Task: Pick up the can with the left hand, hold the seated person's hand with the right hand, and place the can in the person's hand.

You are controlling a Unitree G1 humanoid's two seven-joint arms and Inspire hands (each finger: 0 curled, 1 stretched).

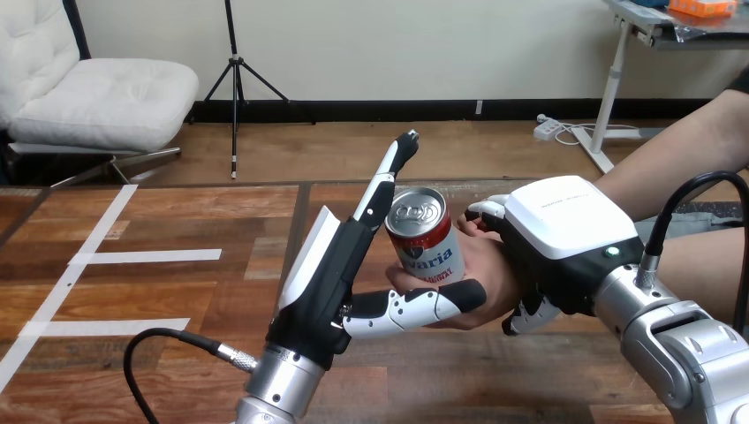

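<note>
The left hand (327, 265) stands above the table (159, 291), fingers straight and close together, pointing to 1 o'clock, thumb stretched toward 3 o'clock below the can (426, 237). The can rests slightly tilted in the person's hand (490, 274). At its 3 o'clock, the right hand (565, 238) curls round the person's wrist.

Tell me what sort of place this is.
Probably a robot handover test bench: white tape marks on the wooden table, with the robot's left hand and right hand around a can resting in the person's hand.
</note>
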